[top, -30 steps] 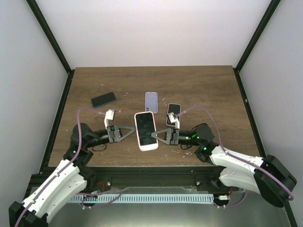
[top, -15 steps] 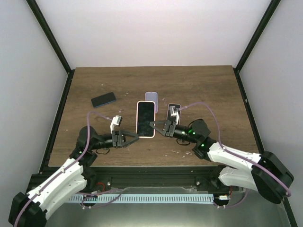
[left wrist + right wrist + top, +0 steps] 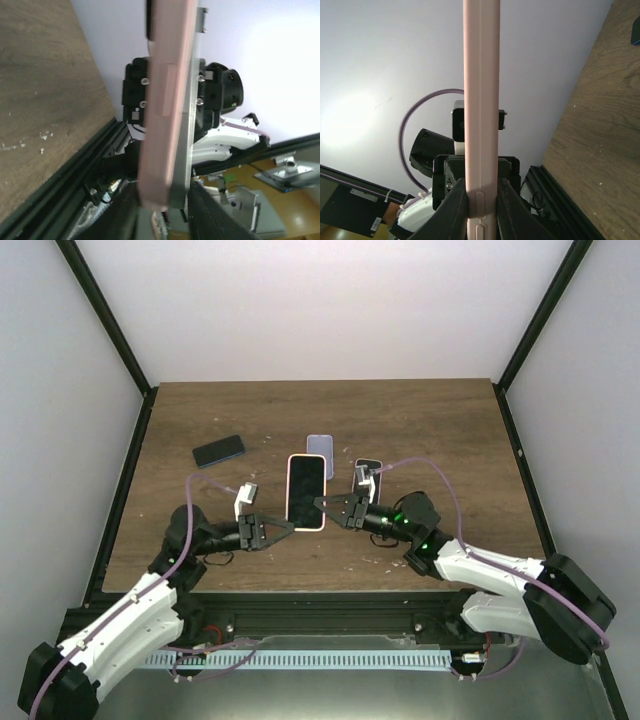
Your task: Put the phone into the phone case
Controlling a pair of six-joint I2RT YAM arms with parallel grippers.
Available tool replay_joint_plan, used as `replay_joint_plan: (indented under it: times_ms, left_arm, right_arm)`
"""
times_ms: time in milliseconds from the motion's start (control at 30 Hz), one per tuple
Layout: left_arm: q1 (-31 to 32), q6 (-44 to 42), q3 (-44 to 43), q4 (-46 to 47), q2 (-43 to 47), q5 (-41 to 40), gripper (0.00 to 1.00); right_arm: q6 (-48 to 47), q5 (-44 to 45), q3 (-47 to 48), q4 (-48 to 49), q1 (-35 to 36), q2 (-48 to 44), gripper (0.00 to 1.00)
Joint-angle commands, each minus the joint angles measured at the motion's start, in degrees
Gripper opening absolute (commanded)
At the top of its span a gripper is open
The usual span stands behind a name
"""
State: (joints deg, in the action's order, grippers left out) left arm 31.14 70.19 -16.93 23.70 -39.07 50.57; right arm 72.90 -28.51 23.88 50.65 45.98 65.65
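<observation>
The pink-cased phone [image 3: 306, 492], pinched edgewise by the right gripper [image 3: 321, 504], could be twisted loose by the left gripper [image 3: 289, 526], whose closure cannot be told.

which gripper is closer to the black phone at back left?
Left. The left gripper sits near-right of the black phone, on the same side of the pink-cased phone. The right gripper is across that phone, at its right edge.

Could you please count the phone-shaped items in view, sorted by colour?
Pink: 1, the pink phone
Lilac: 1, the lilac case, partly hidden behind it
Black: 2, the left black phone and the light-rimmed black phone
Total: 4
</observation>
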Motion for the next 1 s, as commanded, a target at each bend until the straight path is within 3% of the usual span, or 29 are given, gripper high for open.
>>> replay_joint_plan:
  times_ms: [0,100,333,467,533,600,833,967]
  left_arm:
    - [0.11,-4.27,-2.45,-5.39,0.68,-2.71,0.13]
    - [0.15,-6.30,-3.03,-8.70,1.52,-4.34,0.00]
    - [0.09,-8.36,-4.96,-12.77,0.65,-4.33,0.02]
    - [0.13,-8.82,-6.09,-15.53,1.54,-5.26,0.41]
    - [0.10,-9.50,-6.83,-16.69,1.88,-5.83,0.50]
    - [0.14,-10.36,-7.52,-17.29,1.42,-6.01,0.52]
    - [0.15,-12.45,-9.25,-15.70,-4.41,-5.66,0.50]
    - [0.15,-13.01,-9.66,-14.46,-6.81,-6.21,0.36]
  right_arm:
    - [-0.62,0.30,0.72,4.83,0.61,-0.56,0.09]
    - [-1.54,0.63,0.14,3.09,0.61,-1.55,0.09]
    - [-2.88,1.65,-1.91,-0.28,0.61,-4.41,0.09]
    - [-5.70,1.12,-1.80,-4.38,0.61,-6.56,0.09]
    - [-6.74,0.32,-2.24,-5.39,0.60,-7.51,0.09]
    - [-7.26,-1.39,-2.45,-5.35,0.61,-7.83,0.09]
    - [-7.17,-4.81,-3.22,-3.35,1.35,-6.98,0.09]
    - [-7.95,-6.34,-3.09,-5.05,1.31,-6.32,0.09]
